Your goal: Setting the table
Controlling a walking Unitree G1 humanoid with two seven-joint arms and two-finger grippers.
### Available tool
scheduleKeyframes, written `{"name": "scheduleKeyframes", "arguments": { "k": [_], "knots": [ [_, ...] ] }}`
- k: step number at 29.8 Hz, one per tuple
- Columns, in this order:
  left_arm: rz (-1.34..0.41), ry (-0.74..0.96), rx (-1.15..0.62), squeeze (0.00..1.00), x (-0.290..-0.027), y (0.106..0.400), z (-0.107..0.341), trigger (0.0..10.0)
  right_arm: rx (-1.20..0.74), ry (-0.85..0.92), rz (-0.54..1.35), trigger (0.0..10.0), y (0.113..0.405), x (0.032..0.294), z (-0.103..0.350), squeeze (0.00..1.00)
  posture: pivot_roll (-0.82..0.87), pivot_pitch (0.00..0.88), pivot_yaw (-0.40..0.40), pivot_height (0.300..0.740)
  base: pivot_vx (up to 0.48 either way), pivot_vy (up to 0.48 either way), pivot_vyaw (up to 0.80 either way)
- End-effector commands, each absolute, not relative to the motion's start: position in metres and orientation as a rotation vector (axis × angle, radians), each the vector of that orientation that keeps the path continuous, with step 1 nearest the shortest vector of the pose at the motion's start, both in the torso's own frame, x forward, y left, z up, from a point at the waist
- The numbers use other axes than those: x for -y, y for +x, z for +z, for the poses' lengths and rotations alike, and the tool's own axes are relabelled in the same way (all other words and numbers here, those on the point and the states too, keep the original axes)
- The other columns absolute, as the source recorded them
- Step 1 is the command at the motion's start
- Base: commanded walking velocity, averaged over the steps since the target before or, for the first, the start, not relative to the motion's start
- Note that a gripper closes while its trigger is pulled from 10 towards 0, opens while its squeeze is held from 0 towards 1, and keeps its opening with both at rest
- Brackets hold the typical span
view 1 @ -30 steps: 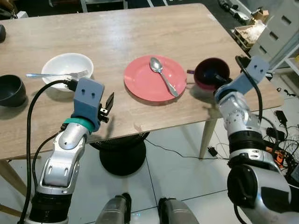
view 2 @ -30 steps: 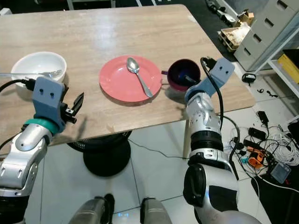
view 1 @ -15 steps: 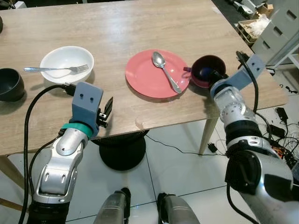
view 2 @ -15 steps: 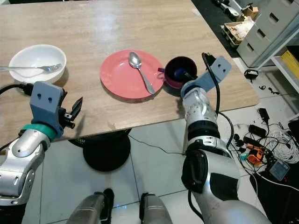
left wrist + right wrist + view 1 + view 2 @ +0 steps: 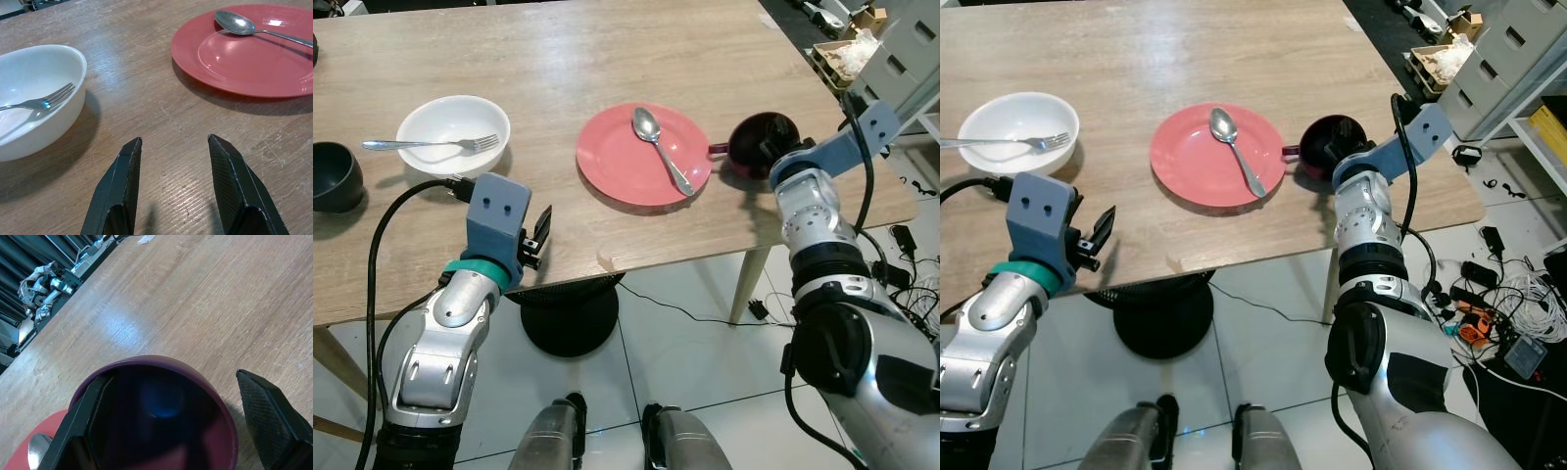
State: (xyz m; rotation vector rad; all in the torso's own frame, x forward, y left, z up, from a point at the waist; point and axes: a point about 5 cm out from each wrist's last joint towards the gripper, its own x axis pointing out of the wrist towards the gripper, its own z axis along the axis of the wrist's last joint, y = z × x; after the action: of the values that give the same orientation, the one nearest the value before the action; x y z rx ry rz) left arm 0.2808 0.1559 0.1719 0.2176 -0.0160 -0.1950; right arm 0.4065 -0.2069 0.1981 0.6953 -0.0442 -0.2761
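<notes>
The mug (image 5: 161, 416) is straddled by the spread right gripper (image 5: 171, 431), one finger inside, positioned for gripping its wall.

1. Bright, even light is falling from overhead on the pale wooden table (image 5: 558, 69), and the head views are staying sharp.
2. A white glare patch is shining on the wood beyond the dark purple ceramic mug (image 5: 161, 416).
3. The white ceramic bowl (image 5: 29, 107) and the flat round red plate (image 5: 254, 54) are casting soft shadows beneath their rims.
</notes>
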Motion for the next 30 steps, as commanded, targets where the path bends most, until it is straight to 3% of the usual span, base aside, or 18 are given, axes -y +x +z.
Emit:
{"name": "scheduleKeyframes", "arguments": {
  "k": [1,8,10,18,24,30],
  "knots": [
    [-0.204,0.216,0.002,0.00,-0.153,0.278,0.169,10.0,0.058,0.712,-0.283,10.0,0.407,0.209,0.201,0.98,0.02,0.125,0.004,0.740,0.000,0.000,0.00],
    [-0.200,0.216,0.004,0.00,-0.153,0.278,0.169,10.0,0.034,0.674,-0.239,10.0,0.411,0.188,0.200,0.98,0.02,0.117,0.003,0.740,0.000,0.000,0.00],
    [-0.194,0.217,0.009,0.00,-0.153,0.279,0.171,10.0,0.022,0.613,-0.183,10.0,0.415,0.161,0.204,0.99,0.04,0.107,-0.005,0.740,0.000,0.000,0.00],
    [-0.176,0.218,0.013,0.00,-0.155,0.277,0.171,10.0,0.032,0.489,-0.086,10.0,0.420,0.121,0.221,0.99,0.05,0.103,-0.018,0.740,0.000,0.000,0.00],
    [-0.168,0.218,0.015,0.00,-0.156,0.276,0.172,10.0,0.043,0.478,-0.091,10.0,0.420,0.120,0.224,1.00,0.06,0.103,-0.020,0.740,0.000,0.000,0.00],
    [-0.159,0.217,0.023,0.00,-0.158,0.277,0.173,10.0,0.090,0.466,-0.151,10.0,0.421,0.148,0.230,0.99,0.04,0.107,-0.015,0.740,0.000,0.000,0.00]
  ]
}}
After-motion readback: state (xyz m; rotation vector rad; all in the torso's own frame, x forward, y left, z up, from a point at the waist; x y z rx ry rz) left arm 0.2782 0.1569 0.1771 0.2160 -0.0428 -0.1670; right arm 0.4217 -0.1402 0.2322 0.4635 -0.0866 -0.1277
